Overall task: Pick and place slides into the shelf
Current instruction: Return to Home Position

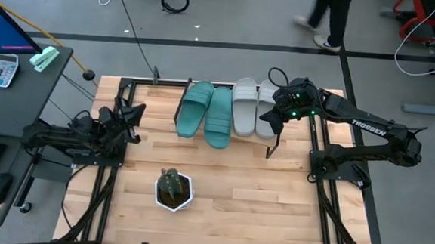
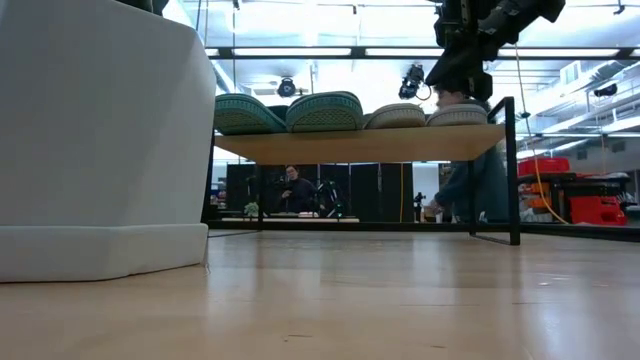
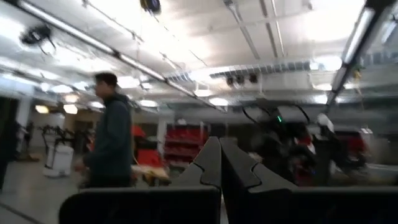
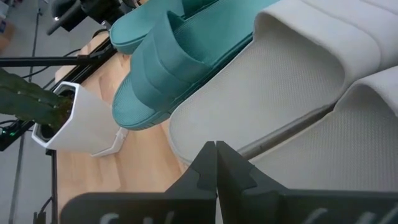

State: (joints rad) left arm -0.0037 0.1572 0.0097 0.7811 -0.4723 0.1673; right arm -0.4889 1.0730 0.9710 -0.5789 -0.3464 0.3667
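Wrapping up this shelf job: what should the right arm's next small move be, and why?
Probably lift the right tool straight up, clear of the shelf. The teal slides and grey slides all lie side by side on it, and the tool hangs shut and empty above the grey ones; the left tool waits at the table's left.

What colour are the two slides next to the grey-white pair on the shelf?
Teal-green; the teal slides show best in the right wrist view.
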